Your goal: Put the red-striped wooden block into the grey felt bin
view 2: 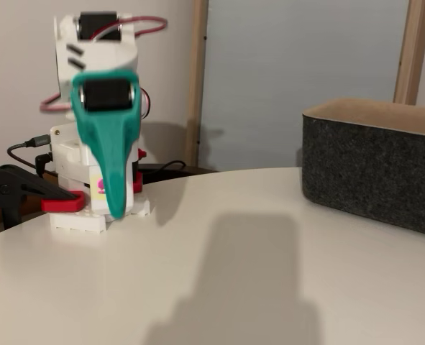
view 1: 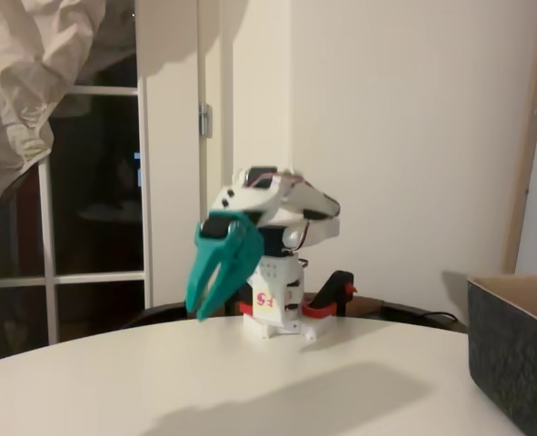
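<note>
- The small white arm sits folded back on its base at the far side of the round white bench [view 1: 114, 381], its teal two-finger hand [view 1: 201, 307] hanging tip-down just in front of the base
- In a fixed view from the front-left, the two teal fingers [view 1: 215, 272] stand a little apart toward their tips, with a narrow gap between them and nothing in it; the hand is slightly open and carries nothing
- In the other fixed view the hand [view 2: 116, 208] is seen edge-on as one teal blade, so its opening cannot be read from there
- A black-and-red clamp [view 2: 25, 194] holds the base to the bench edge, with dark cables trailing behind it
- The large dark grey felt bin [view 2: 374, 172], with thick straight walls and a paler beige lining at its rim, stands on the bench well apart from the arm, at the right of both fixed views [view 1: 513, 354]
- I cannot see the red-striped wooden block anywhere on the bench from either side, and the inside of the bin is hidden by its walls, so I cannot say where the block is
- My judgement: the arm is moving, either before the pick begins or after the drop; the frames do not settle which
- If the block is still to be fetched, the next move calls for unfolding the arm, finding the block, and opening the hand wider to fit round it before any carry toward the bin
</note>
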Controlling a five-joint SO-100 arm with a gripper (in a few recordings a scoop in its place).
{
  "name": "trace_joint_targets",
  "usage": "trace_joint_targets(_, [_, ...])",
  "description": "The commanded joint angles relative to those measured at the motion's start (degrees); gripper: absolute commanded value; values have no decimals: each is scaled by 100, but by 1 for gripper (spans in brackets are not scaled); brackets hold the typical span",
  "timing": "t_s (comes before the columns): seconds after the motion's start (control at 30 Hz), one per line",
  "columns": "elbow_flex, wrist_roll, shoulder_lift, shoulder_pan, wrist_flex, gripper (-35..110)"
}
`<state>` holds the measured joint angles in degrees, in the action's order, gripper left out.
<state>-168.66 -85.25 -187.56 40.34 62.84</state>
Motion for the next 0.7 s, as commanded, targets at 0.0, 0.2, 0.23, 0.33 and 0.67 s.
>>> trace_joint_targets(0.0, [-457, -97, -633, 176, 53, 5])
trace_joint_targets(0.2, [-756, -343, -633, 325, 0, 4])
trace_joint_targets(0.23, [-791, -396, -633, 360, 0, 3])
trace_joint_targets(0.33, [-923, -492, -633, 431, 0, 2])
trace_joint_targets(0.67, [-1143, -466, -633, 457, -9, 0])
